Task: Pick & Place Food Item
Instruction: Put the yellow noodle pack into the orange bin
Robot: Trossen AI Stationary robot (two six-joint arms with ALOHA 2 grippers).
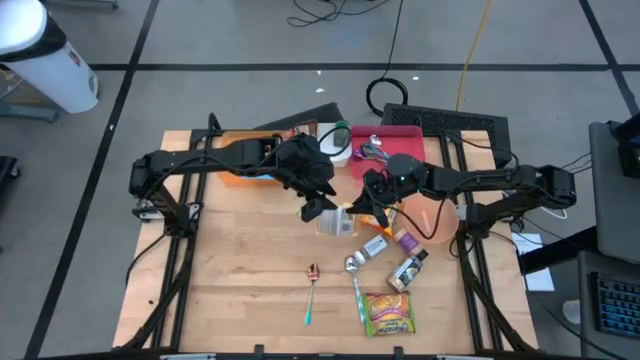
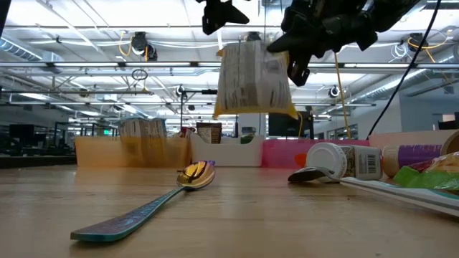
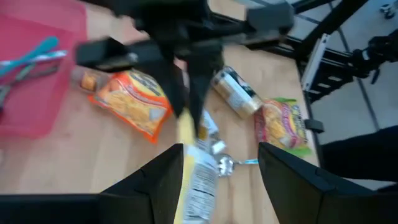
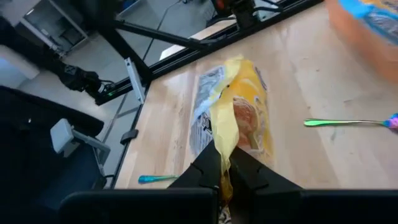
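A yellow-and-white food packet point(image 2: 252, 79) hangs in the air above the middle of the table point(image 1: 240, 270). My right gripper point(image 4: 224, 160) is shut on the packet's upper end and reaches in from the table's right point(image 1: 366, 203). My left gripper point(image 3: 221, 177) comes from the left point(image 1: 318, 207). It stands open, with the packet below its fingers. In the low view the left gripper point(image 2: 224, 14) sits just above the packet's top. My right gripper pinches the packet's crumpled yellow top edge point(image 4: 226, 138) between its two fingers, at the upper corner on the table's right side point(image 2: 278, 44). The fingers come from the table's right, slightly below level. The packet hangs upright below them, clear of the table.
Near the front lie two spoons point(image 1: 312, 290) point(image 1: 355, 280), a green snack packet point(image 1: 388, 313), three small bottles point(image 1: 408, 270) point(image 1: 405, 241) and an orange packet point(image 1: 375, 247). A pink tray point(image 1: 392, 148), a white container point(image 1: 335, 142) and an orange bin point(image 1: 238, 160) line the far edge. An orange bowl point(image 1: 432, 215) sits at the right.
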